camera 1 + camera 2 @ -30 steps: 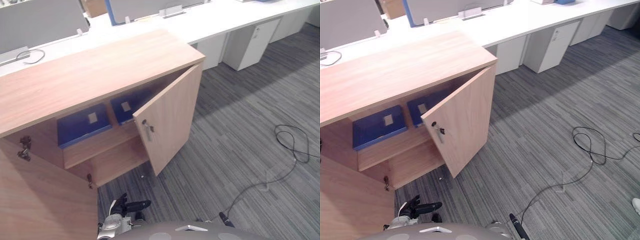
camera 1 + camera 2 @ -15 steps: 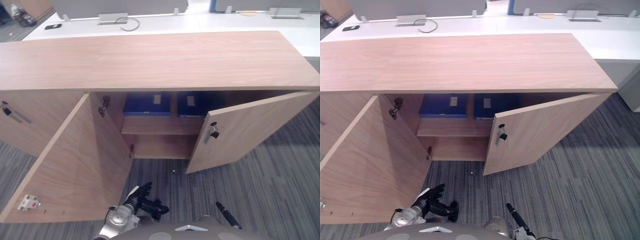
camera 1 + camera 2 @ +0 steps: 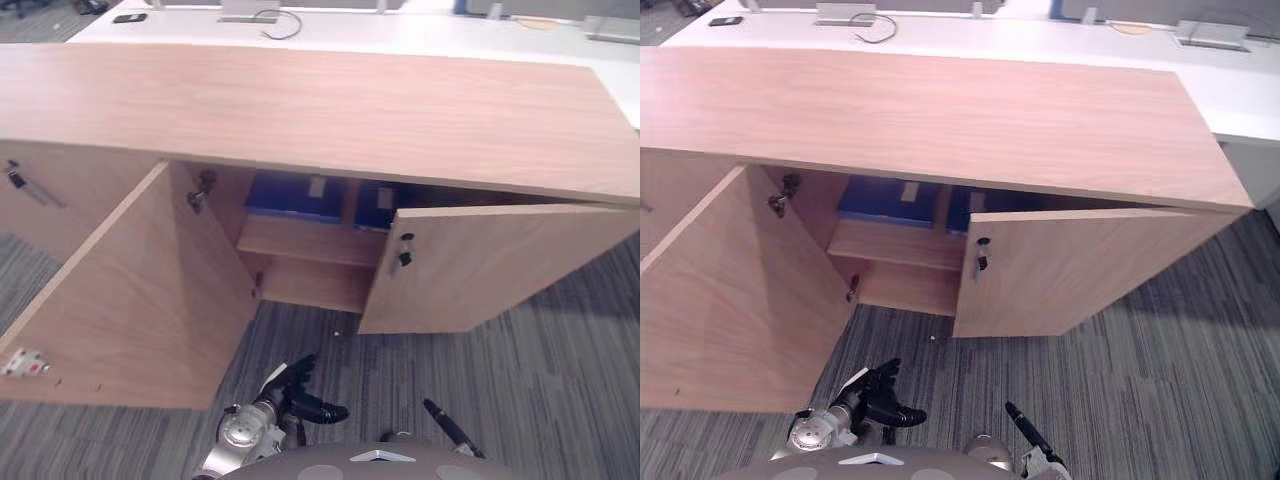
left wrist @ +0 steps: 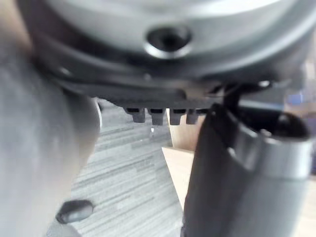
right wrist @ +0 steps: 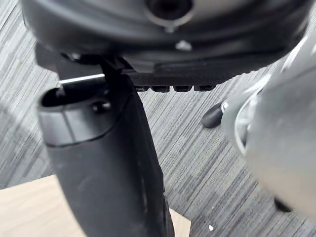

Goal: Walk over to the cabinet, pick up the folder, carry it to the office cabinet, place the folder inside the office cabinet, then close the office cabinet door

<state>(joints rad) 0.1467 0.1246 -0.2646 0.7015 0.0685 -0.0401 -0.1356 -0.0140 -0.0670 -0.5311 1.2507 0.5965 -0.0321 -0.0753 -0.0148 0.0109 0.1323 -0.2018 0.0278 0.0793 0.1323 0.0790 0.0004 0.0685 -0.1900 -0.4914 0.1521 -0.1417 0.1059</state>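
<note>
Two blue folders (image 3: 296, 196) lie side by side on the upper shelf (image 3: 305, 240) of the wooden cabinet (image 3: 300, 110). Its left door (image 3: 130, 290) and right door (image 3: 490, 265) stand open over striped grey carpet (image 3: 540, 400), with a white desk (image 3: 400, 35) behind. The left hand (image 3: 283, 398) hangs low before the cabinet, fingers spread and empty; the right hand (image 3: 445, 425) shows a straight finger, holding nothing.

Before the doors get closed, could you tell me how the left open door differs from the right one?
The left door is swung wide, showing its inner face; the right door is only partly open, showing its outer face and lock. Both are light wood.
</note>
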